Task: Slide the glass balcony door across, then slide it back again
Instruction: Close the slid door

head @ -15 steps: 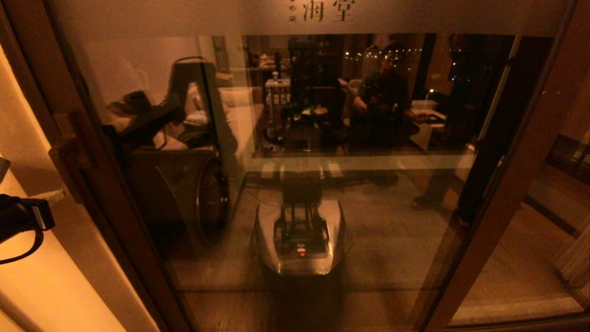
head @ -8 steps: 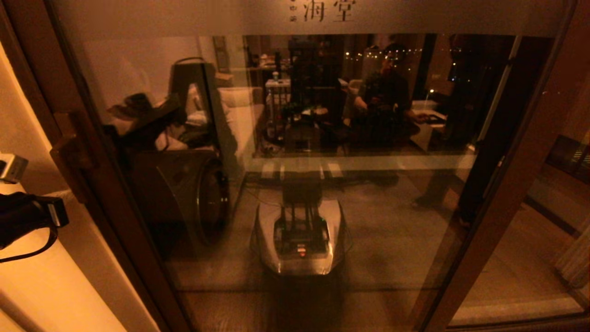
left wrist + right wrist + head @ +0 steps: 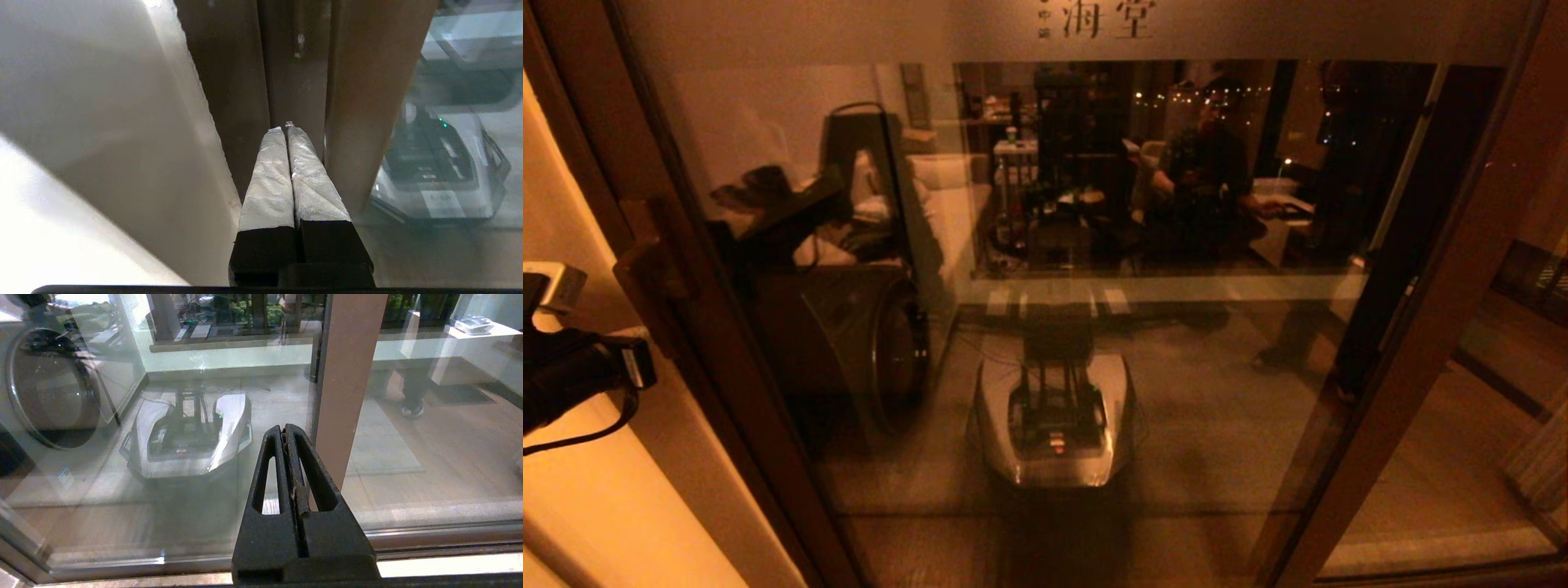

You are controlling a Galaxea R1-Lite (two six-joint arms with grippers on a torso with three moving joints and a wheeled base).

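The glass balcony door (image 3: 1094, 245) fills the head view, with a frosted top band carrying dark characters (image 3: 1098, 18) and a brown wooden stile down each side. Its blocky wooden handle (image 3: 654, 273) sits on the left stile. My left gripper (image 3: 621, 366) hovers low on the left, just short of that stile and below the handle. In the left wrist view it (image 3: 286, 128) is shut and empty, its taped fingertips at the groove between a dark jamb (image 3: 229, 81) and the brown stile (image 3: 367, 81). My right gripper (image 3: 286, 428) is shut and empty, facing the glass (image 3: 184, 416) beside a brown stile (image 3: 351, 375).
A cream wall (image 3: 572, 490) stands to the left of the door. Behind the glass is a washing machine (image 3: 866, 343). The glass mirrors my own base (image 3: 1054, 408) and a room with people. The floor track (image 3: 449, 539) runs along the door's foot.
My left arm has come further into the head view, moving rightward toward the door's left stile. The door itself has not moved.
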